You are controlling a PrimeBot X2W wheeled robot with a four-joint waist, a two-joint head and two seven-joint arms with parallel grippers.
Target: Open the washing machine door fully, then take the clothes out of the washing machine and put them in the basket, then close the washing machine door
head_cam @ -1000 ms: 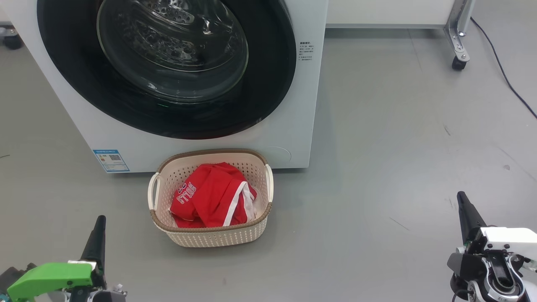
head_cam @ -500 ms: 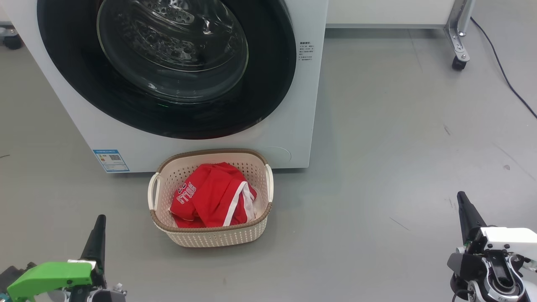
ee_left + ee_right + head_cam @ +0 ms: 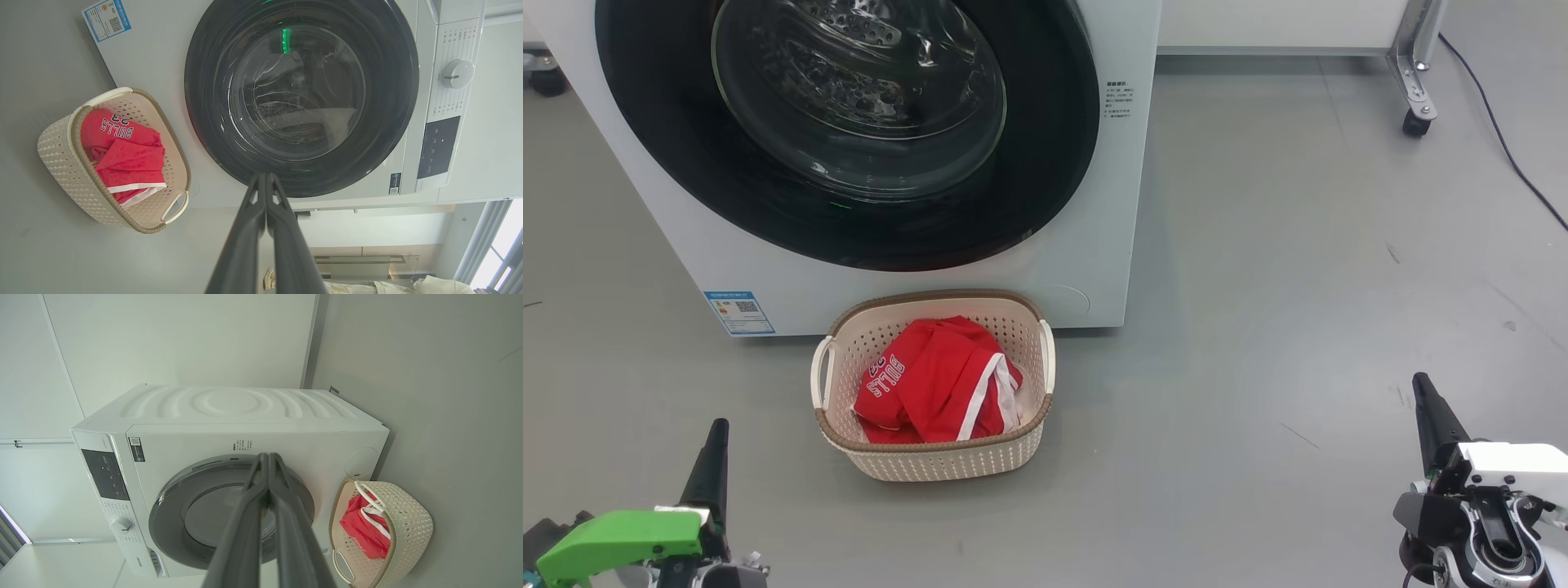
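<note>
The white washing machine (image 3: 1086, 204) fills the upper left of the head view. Its black-framed round door (image 3: 1045, 163) lies flat against the front, the glass bowl (image 3: 858, 98) at its centre. In front of it on the floor stands the cream basket (image 3: 931, 461), and the red clothes (image 3: 931, 384) with "BULLS" lettering lie inside. My left gripper (image 3: 717, 433) is at the lower left, shut and empty, well short of the basket. At the lower right sits my right gripper (image 3: 1421, 385), also shut and empty. In the wrist views both pairs of fingers (image 3: 265, 179) (image 3: 267, 459) are pressed together, pointing at the door.
Grey floor (image 3: 1258, 327) spreads to the right of the machine. A metal frame leg on a caster (image 3: 1414, 122) and a black cable (image 3: 1503, 139) are at the far right. The machine's dial (image 3: 457, 74) and dark control panel (image 3: 439, 147) show in the left wrist view.
</note>
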